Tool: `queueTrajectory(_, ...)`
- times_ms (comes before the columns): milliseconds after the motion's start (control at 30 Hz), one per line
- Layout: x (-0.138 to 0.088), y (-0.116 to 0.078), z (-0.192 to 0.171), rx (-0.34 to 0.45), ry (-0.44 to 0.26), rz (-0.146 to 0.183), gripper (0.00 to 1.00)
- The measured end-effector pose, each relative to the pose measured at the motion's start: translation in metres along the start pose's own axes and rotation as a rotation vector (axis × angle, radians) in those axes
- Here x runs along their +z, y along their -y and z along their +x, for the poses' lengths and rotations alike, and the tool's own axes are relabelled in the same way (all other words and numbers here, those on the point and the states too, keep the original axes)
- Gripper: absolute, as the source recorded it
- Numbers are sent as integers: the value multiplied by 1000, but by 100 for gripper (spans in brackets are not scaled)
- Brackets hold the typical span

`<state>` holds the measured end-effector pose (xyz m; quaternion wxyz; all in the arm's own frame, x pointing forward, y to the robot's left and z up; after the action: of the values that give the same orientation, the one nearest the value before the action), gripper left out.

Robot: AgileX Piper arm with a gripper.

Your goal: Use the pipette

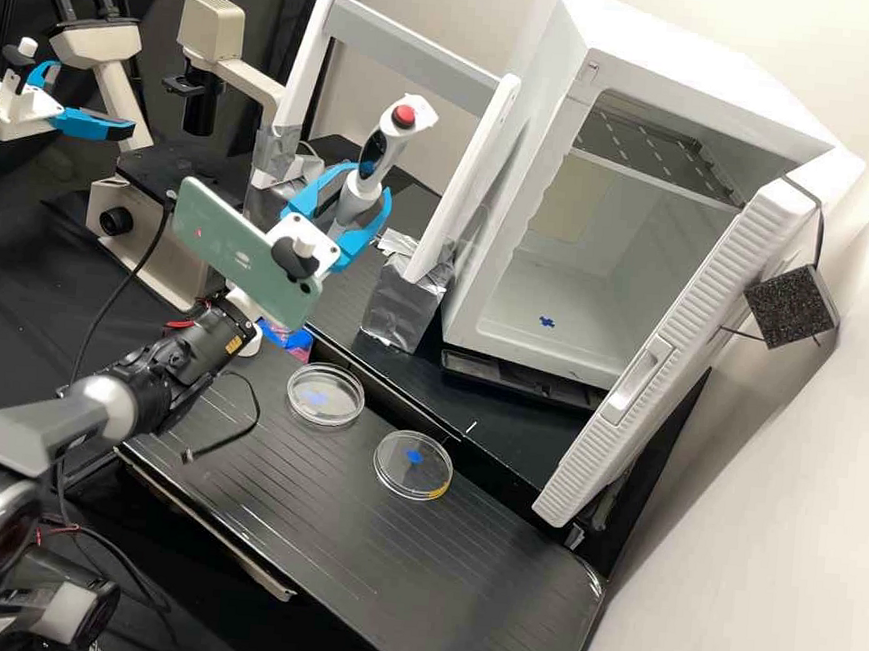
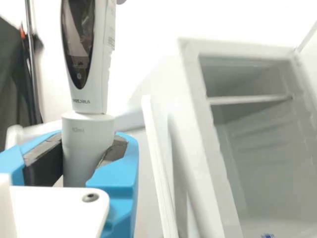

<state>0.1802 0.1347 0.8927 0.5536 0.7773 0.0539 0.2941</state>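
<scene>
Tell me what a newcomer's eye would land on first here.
Probably the pale pipette with its red button, held in the claw, just above the high view's middle. Next, the big white cabinet standing open at upper right. Then perhaps the two clear round dishes on the black bench.

In the wrist view, you had the pipette (image 2: 88,101) cut off by the edge; in the high view, your tool (image 1: 368,186) hid its lower end. The white cabinet (image 2: 205,124) reached you blurred and cropped in the wrist view.
</scene>
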Motion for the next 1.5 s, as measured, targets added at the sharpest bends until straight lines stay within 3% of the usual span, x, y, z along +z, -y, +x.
queueTrajectory(100, 5, -15, -10, 24, -15, 2, 0)
queueTrajectory(200, 14, -23, -21, 20, -21, -23, 0)
queueTrajectory(333, 27, -27, -32, -11, 22, -67, 0)
queueTrajectory(467, 38, -31, -45, -42, 81, -91, 0)
queueTrajectory(633, 44, -40, -55, 4, 131, -126, 0)
queueTrajectory(1167, 46, -50, -62, 88, 160, -134, 0)
queueTrajectory(1500, 49, -50, -66, 108, 177, -120, 0)
